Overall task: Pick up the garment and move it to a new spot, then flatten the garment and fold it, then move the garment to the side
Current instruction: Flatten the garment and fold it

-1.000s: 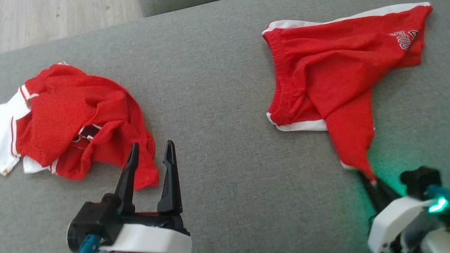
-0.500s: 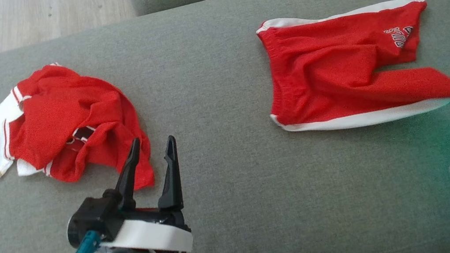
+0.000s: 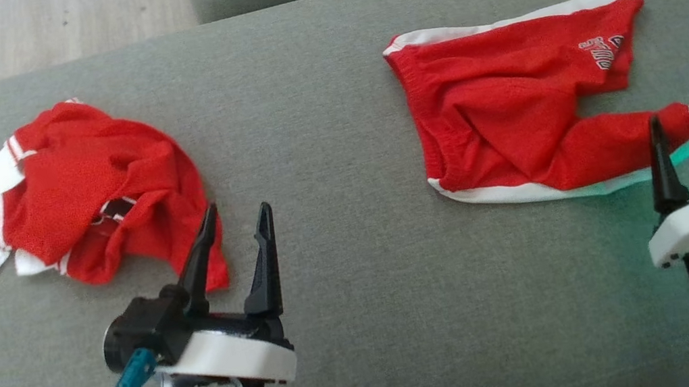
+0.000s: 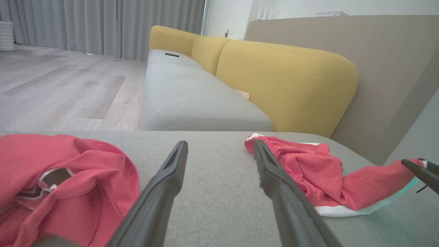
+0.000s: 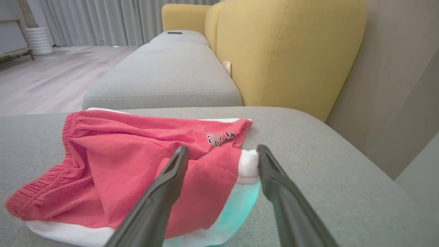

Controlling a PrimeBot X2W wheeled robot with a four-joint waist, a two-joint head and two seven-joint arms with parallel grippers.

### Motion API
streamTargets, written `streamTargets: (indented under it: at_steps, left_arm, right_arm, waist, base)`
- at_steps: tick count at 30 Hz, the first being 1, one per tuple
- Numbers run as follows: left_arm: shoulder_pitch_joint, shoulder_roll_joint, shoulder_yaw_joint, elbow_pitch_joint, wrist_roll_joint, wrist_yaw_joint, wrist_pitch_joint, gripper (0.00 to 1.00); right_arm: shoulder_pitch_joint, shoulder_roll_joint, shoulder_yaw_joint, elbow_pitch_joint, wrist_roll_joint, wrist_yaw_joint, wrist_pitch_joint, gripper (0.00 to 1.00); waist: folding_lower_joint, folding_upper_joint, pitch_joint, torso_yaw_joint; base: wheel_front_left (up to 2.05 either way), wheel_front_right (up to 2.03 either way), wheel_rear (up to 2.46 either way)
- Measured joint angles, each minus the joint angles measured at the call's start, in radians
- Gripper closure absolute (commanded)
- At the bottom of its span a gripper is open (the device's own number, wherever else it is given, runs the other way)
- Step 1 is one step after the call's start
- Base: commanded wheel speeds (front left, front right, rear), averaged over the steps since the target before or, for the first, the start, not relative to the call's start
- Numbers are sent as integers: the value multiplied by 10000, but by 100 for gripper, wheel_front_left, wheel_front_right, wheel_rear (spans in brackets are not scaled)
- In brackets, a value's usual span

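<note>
Red shorts (image 3: pixel 508 101) with white side stripes lie partly spread on the right of the grey sofa cushion (image 3: pixel 360 300). One leg stretches out to the right, and its white-edged hem (image 5: pixel 245 164) is up off the cushion, between the fingers of my right gripper (image 3: pixel 682 119), which is open. The right wrist view has the same gripper (image 5: pixel 222 151) with its fingers on either side of that hem. My left gripper (image 3: pixel 237 208) is open and holds nothing, just right of a crumpled red and white jersey (image 3: pixel 84 184). Both garments, the shorts (image 4: pixel 301 161) and the jersey (image 4: pixel 68 171), lie beyond its fingers.
A second grey cushion (image 5: pixel 161 75) and a yellow backrest (image 5: pixel 288 48) lie beyond the far edge. Wooden floor (image 3: pixel 33 28) is at the far left. A beige panel (image 4: pixel 377 68) rises on the right side.
My right gripper pulled the shorts' leg from the near side out to the right, then opened and let it go. The left gripper stayed put. The camera shifted slightly.
</note>
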Motion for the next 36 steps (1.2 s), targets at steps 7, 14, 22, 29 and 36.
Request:
streamTargets:
  at_steps: [7, 14, 22, 29, 36]
  left_arm:
    - [-411, 0, -130, 6, 165, -111, 0, 0]
    - [-1045, -4, -608, 445, 443, -537, 0, 0]
    - [-2392, -12, -1987, 2518, 704, -980, 2, 0]
    - [-3441, -19, -2562, 4282, 836, -1057, 2, 0]
    - [-4316, -19, -3016, 5584, 1440, -1035, 2, 0]
  right_arm:
    - [486, 245, 650, -443, 635, 0, -407, 0]
    - [477, 274, 980, -629, 1080, 0, -690, 0]
    - [442, 270, 1068, -702, 1162, 0, -782, 0]
    - [206, 270, 1312, -700, 1269, 0, -846, 0]
    - [79, 272, 1519, -685, 1409, 0, -963, 0]
  waist:
    - [0, 0, 109, -559]
    - [0, 0, 339, -1093]
    - [0, 0, 765, -1630]
    - [0, 0, 1110, -2083]
    - [0, 0, 1437, -2528]
  base:
    - [0, 0, 0]
    - [0, 0, 0]
    - [0, 0, 0]
    - [0, 0, 0]
    - [0, 0, 0]
